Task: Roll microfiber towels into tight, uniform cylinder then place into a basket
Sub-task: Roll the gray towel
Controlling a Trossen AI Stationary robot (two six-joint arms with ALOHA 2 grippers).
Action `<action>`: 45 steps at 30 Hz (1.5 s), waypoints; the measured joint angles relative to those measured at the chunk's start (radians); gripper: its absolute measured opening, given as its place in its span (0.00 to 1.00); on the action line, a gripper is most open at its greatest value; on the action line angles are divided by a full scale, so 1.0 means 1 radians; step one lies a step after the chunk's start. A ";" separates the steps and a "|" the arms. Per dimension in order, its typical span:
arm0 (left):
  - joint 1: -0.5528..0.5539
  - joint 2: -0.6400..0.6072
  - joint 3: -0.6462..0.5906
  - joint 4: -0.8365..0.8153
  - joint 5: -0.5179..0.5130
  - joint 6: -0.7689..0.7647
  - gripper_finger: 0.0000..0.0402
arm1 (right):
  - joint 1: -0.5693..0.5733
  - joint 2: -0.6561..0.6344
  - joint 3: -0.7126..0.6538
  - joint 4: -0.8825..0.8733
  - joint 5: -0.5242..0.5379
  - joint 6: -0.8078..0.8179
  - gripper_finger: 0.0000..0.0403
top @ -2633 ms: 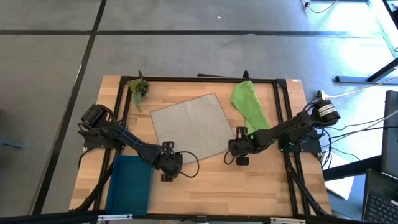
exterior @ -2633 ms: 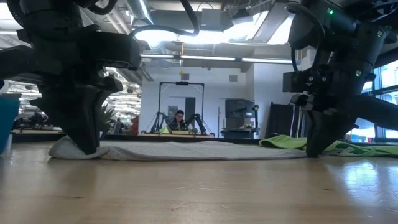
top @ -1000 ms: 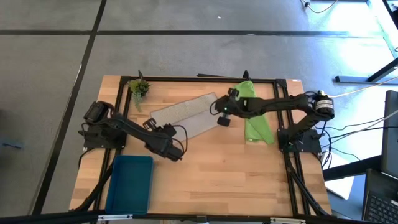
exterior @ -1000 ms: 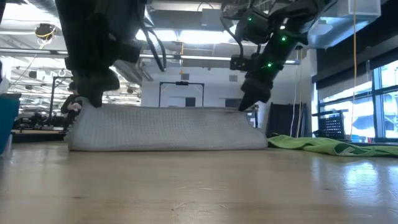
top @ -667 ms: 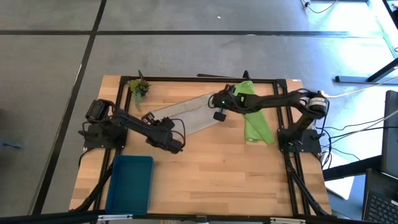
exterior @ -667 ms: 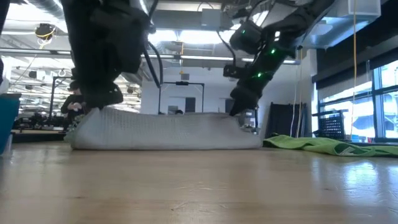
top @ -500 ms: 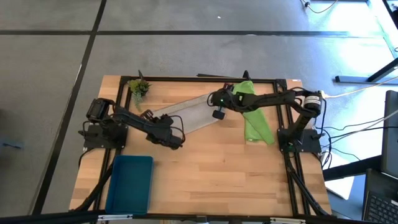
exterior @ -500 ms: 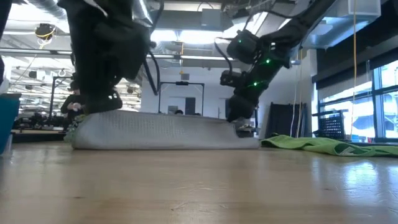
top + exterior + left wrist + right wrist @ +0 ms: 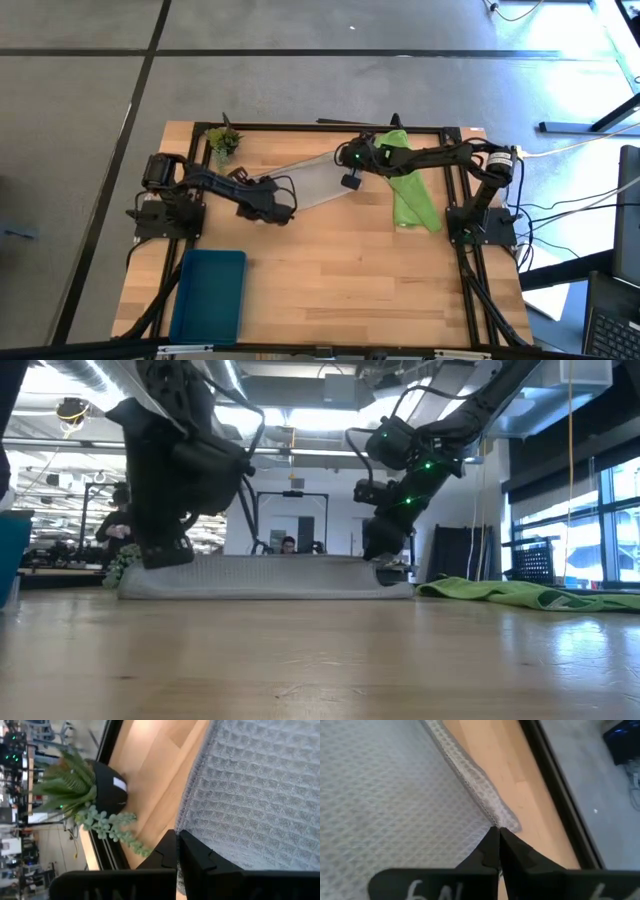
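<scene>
The light grey towel (image 9: 300, 180) lies folded over itself as a narrow slanting strip at the table's far middle, its held edge raised off the wood in the low view (image 9: 270, 575). My left gripper (image 9: 252, 190) is shut at the strip's left end and shows at the left of the low view (image 9: 165, 555). My right gripper (image 9: 347, 170) is shut at the right end (image 9: 385, 555). The lime green towel (image 9: 405, 180) lies crumpled on the table to the right. The teal basket (image 9: 210, 295) sits at the near left. My left gripper pinches the grey towel's hemmed edge (image 9: 182, 822) between its two shut fingers, at the strip's left end. The fingers slant down onto it. The cloth there is held up off the table. My right gripper pinches the towel at its corner (image 9: 499, 820), where the hemmed edge ends, between its two shut fingertips. It slants down onto the corner from the near right. The corner is held well above the wood; layers cannot be told.
A small green plant in a black pot (image 9: 222, 140) stands at the far left corner, close to the towel's left end (image 9: 90, 790). A black frame (image 9: 320, 127) runs around the tabletop. Bare wood spreads across the table's near half.
Both grippers have gone toward the far edge and up, carrying the grey towel's held edge with them. The held edge has risen and the towel now lies as a narrower strip. The fold line on the table stayed in place.
</scene>
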 joint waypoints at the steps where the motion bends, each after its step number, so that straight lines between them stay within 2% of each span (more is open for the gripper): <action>1: 0.007 0.000 0.000 0.012 0.000 0.026 0.00 | 0.000 0.000 0.000 0.000 -0.008 0.000 0.04; 5: 0.041 0.000 0.000 0.026 0.000 0.078 0.00 | 0.001 0.000 0.000 -0.001 -0.012 0.003 0.07; 21: 0.148 0.000 0.000 0.049 0.000 0.102 0.00 | -0.001 0.000 0.000 0.025 -0.015 0.004 0.08; 35: 0.187 0.000 0.000 0.069 0.004 0.099 0.21 | -0.001 0.001 0.000 0.054 -0.015 0.004 0.08; 41: 0.205 0.000 0.001 0.062 0.048 0.078 0.23 | -0.001 0.001 0.000 0.057 0.002 0.008 0.08; 45: 0.209 -0.001 0.001 0.061 0.055 0.070 0.22 | -0.001 0.001 0.000 0.045 -0.046 0.003 0.08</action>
